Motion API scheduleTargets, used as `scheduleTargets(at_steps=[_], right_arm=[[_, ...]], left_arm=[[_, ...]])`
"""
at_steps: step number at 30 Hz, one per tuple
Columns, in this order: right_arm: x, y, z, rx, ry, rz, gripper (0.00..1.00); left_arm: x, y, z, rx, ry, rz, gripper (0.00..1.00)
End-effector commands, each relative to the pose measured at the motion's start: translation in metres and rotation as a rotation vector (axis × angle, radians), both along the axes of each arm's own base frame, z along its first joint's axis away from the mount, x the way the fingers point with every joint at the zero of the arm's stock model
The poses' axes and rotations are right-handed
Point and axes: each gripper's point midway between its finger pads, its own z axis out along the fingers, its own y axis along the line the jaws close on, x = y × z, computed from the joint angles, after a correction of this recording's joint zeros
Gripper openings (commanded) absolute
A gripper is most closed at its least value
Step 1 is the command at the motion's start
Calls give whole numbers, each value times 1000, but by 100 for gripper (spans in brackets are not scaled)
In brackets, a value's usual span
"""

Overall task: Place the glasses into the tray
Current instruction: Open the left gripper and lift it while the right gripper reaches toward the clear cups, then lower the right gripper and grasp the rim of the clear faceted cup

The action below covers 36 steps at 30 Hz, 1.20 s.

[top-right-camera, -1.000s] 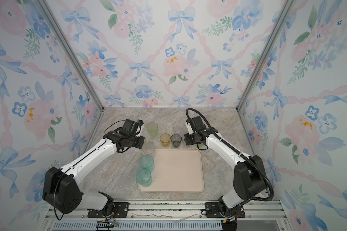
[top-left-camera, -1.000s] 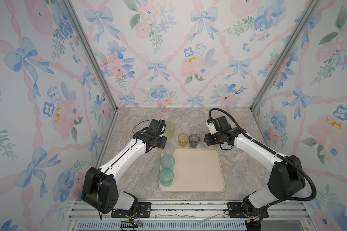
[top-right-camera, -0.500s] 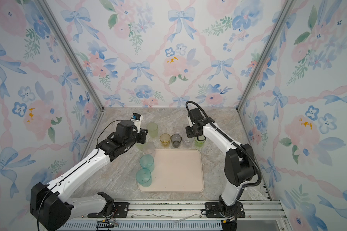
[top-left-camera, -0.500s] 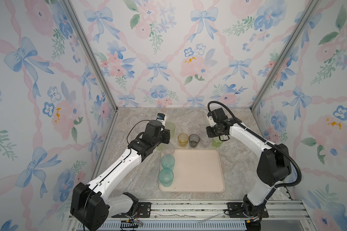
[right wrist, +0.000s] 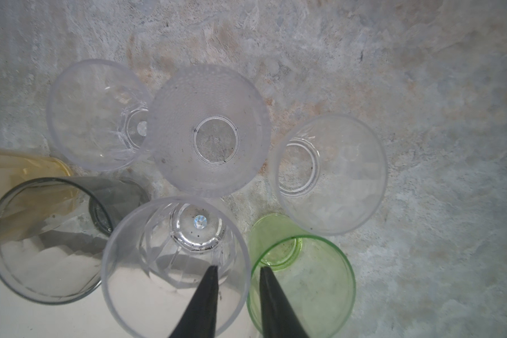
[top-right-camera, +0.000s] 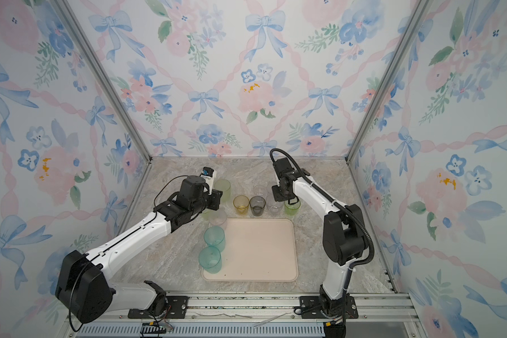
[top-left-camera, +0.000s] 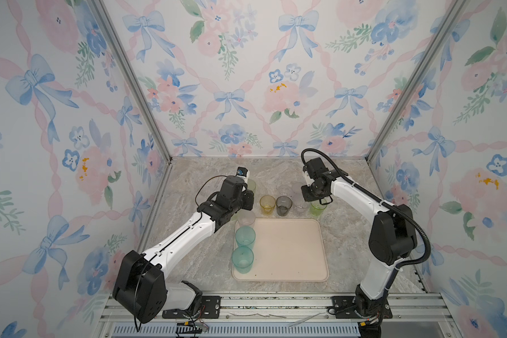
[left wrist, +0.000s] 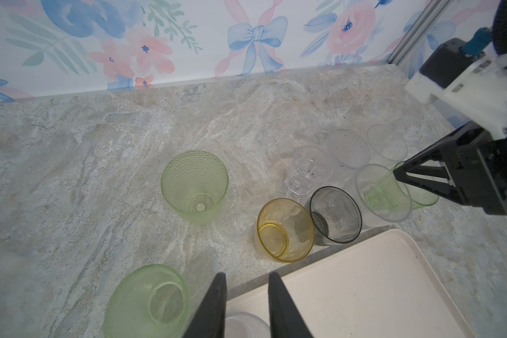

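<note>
- right pincer is dipping into the far cluster now; over the last second its arm has been folding in and tipping the wrist steeper. one jaw is sitting inside the clear faceted glass, the other is lying over the green glass just beside it.
- is it clenching yet?
- i cannot tell. the jaws are standing narrow across the two neighbouring rims, but which wall they are pinching, if any, is not showing.
- and the left pincer?
- released, nothing between its jaws, and its wrist has been rising. it is hovering over the far left corner of the tray, where a clear glass is standing, seemingly just inside the rim.
- so one drop is looking done and the next pick is starting. what is the tray holding?
- two teal glasses are standing along its left edge, plus that clear one. waiting on the bench: amber glass, grey glass, two pale green glasses, four more clear glasses.
</note>
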Motion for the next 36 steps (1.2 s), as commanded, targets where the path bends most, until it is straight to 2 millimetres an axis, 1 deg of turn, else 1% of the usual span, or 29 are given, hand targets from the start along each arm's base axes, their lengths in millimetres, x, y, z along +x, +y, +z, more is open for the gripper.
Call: scheduleTargets(at_steps=[1,7,16,20,27,31,33,36], right_arm=[[1,-9,-6,-28,32,-7,29],[5,-8,-10,-20,38,-3,26],[7,-2,-19,5,64,13,21],[8,-2,-22,3,69,12,20],[10,-1,-25,1,72,13,14],[8,-3,-26,-8,76,12,7],[8,-4,-24,-9,72,10,4],[7,-3,-20,-9,65,11,2]], left_arm=[[7,-3,13,3,-43,-7,28],[7,-2,13,10,-46,-9,28],[10,-1,5,20,-28,-6,28],[11,-1,2,21,-22,-7,27],[11,-1,-4,27,-8,-8,27],[9,1,-5,27,-7,-7,27],[9,2,-5,29,-8,-6,27],[7,3,-6,29,-4,-6,27]])
